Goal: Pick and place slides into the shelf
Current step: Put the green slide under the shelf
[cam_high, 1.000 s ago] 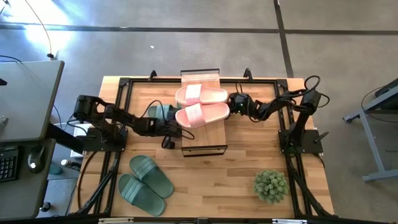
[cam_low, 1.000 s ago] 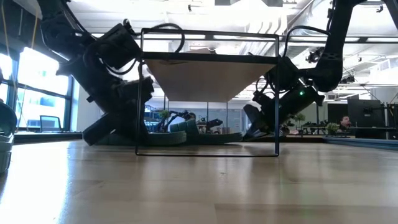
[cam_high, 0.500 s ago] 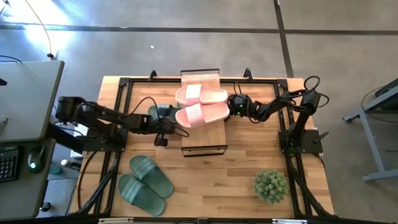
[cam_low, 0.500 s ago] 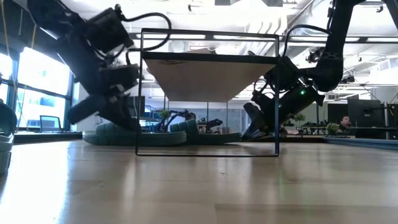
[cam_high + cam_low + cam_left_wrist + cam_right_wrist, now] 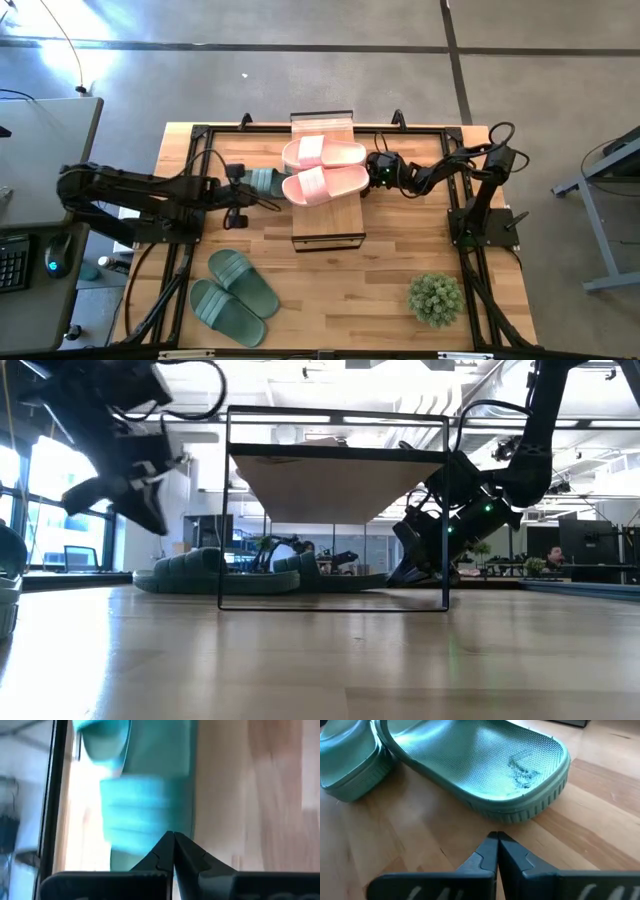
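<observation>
since the earlier frames the left arm has pulled back from the shelf (image 5: 326,178) toward the left edge of the bench (image 5: 390,270), and it is now raised on that side. the left tool (image 5: 236,210) is closed and empty, its fingertips pressed together in the left wrist view (image 5: 173,840), and it sits raised off the bench in the low view (image 5: 118,495). just beyond it a sage-green slide (image 5: 262,182) lies flat on the bench, partly tucked under the left side of the shelf; the same slide shows blurred past the left tool's fingers (image 5: 145,810).

the shelf stands near the middle of the far edge of the bench, a narrow wood plank on a thin black frame. two pale pink slides rest on its top, side by side: the far pink slide (image 5: 322,153) and the near pink slide (image 5: 326,184), which overhangs the left side a little.

the right tool (image 5: 372,172) has not moved. it is low at the right side of the shelf, closed and empty, fingertips together (image 5: 497,842). right in front of it, under the shelf, a second green slide (image 5: 485,767) lies on the bench, and part of another (image 5: 347,765) lies beside that one.

a pair of green slides (image 5: 235,296) lies near the front left corner. a small potted plant (image 5: 436,298) stands near the front right corner.
</observation>
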You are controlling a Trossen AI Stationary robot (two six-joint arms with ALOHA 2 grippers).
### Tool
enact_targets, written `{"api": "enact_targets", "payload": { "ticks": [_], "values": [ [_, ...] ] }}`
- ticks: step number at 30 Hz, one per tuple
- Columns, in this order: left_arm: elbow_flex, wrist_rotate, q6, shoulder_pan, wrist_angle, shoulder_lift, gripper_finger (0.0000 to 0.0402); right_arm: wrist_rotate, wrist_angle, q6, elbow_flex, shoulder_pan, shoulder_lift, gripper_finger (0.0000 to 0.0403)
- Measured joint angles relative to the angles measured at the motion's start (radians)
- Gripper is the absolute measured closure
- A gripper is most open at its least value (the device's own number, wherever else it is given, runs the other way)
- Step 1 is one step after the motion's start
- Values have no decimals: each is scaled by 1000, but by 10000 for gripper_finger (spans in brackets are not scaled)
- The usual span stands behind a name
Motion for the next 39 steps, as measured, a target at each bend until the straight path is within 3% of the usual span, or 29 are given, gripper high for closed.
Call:
{"api": "enact_targets", "payload": {
  "ticks": [5, 15, 26, 39],
  "values": [
    [-3, -1, -170, 0, -204, -47, 401, -1, 1, 0, 0, 0, 0, 403],
    [-2, 33, -331, 68, -178, 90, 401, -4, 2, 23, 0, -1, 0, 403],
    [-1, 114, -224, 179, 123, 300, 402, -7, -20, 17, 0, -1, 0, 403],
    [-2, 189, -40, 177, 301, 320, 402, -1, -21, 19, 0, -1, 0, 403]
  ]
}}
